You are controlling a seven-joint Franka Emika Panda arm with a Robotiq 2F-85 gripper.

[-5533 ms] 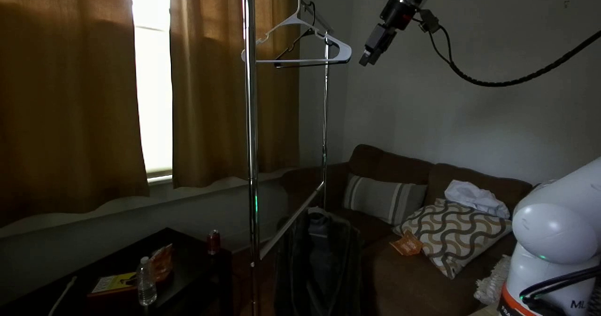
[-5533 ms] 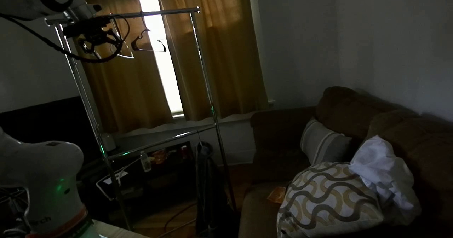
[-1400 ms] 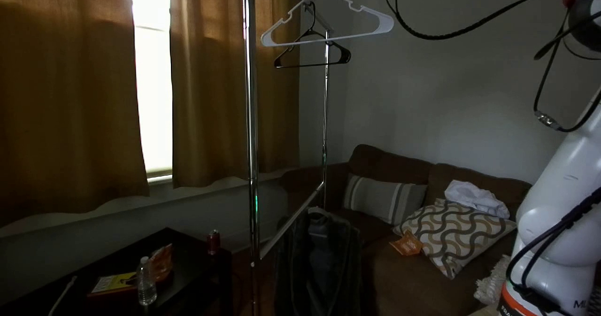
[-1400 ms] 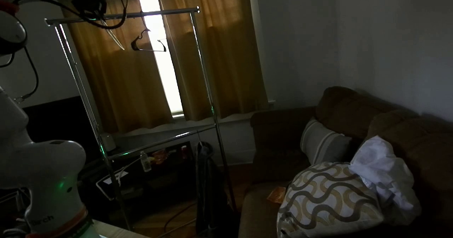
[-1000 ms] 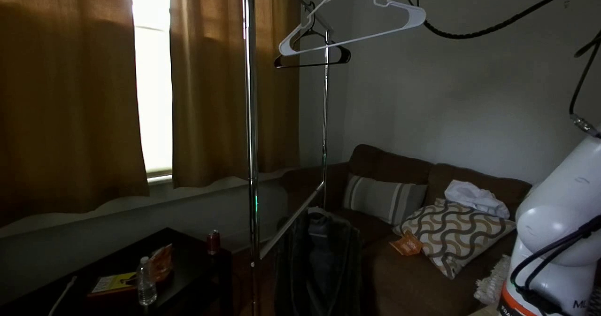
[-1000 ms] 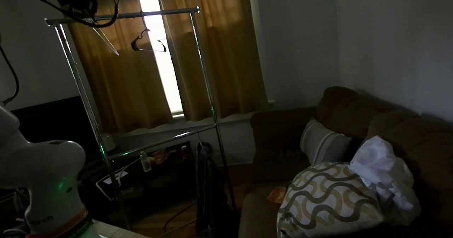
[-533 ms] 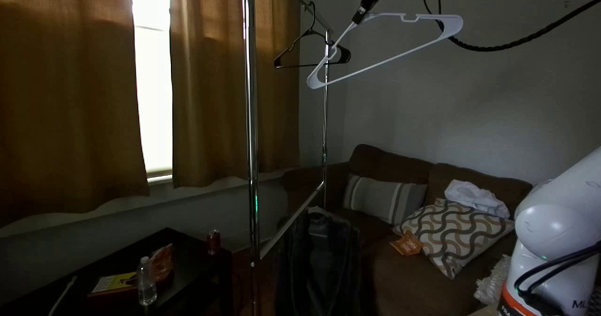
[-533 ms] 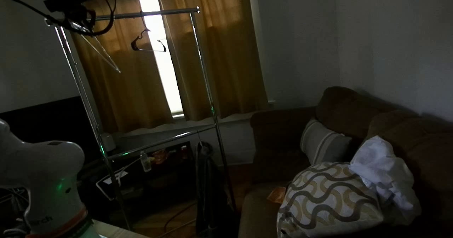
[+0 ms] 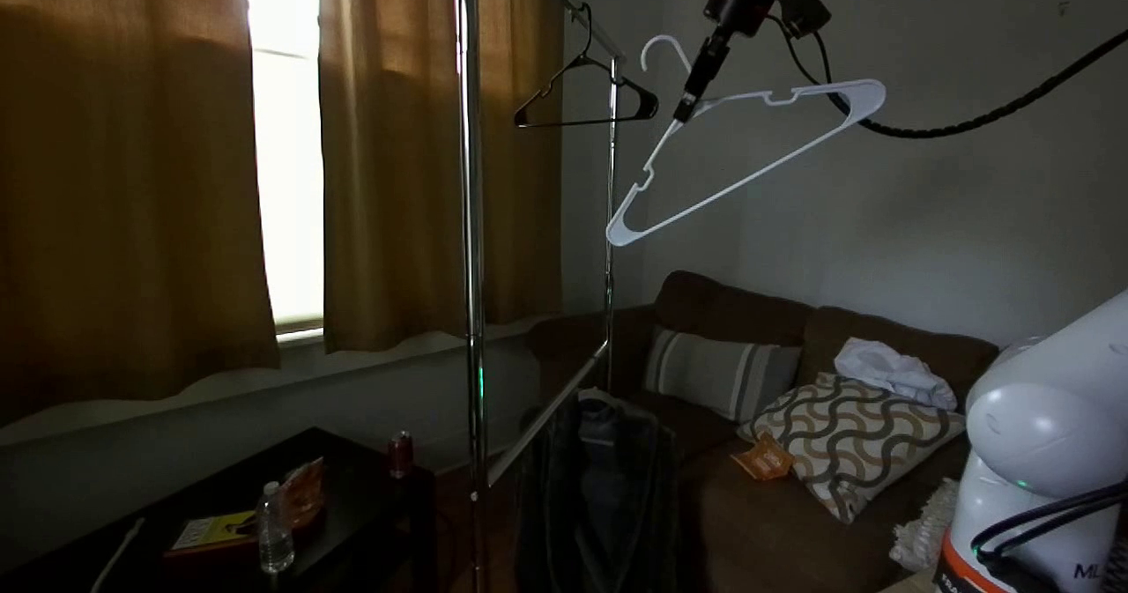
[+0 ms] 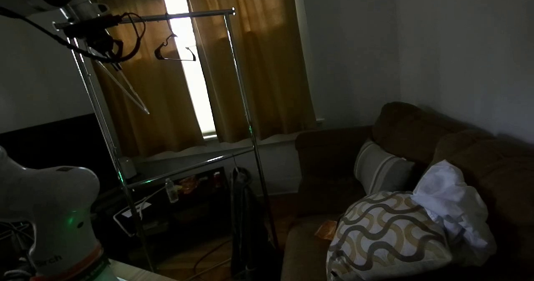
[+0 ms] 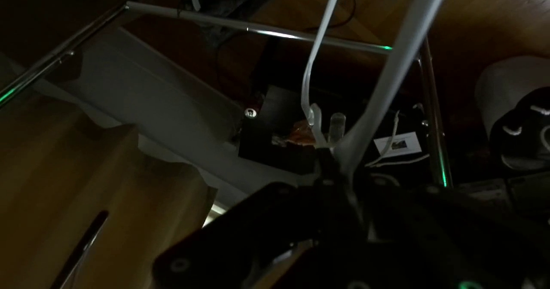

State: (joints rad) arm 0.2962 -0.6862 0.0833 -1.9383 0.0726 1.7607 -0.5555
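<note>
One white hanger (image 9: 747,177) hangs aslant, mostly below the hand (image 9: 686,110), which pinches it near its neck.

In an exterior view, the gripper (image 10: 117,65), shadowed at left, appears to clasp a pale hanger (image 10: 141,106); a dark hanger (image 10: 173,59) hangs from the rack (image 10: 204,13) farther right; a patterned pillow (image 10: 388,233) lies on the sofa (image 10: 331,149), near right.

An exterior view looks along the nearby rack (image 9: 473,223) to the sofa (image 9: 749,522); an exterior view, farther back, faces the curtains (image 10: 254,76); both share all three; the wrist view looks down past the close hanger (image 11: 393,68) onto the table (image 11: 262,151).
</note>
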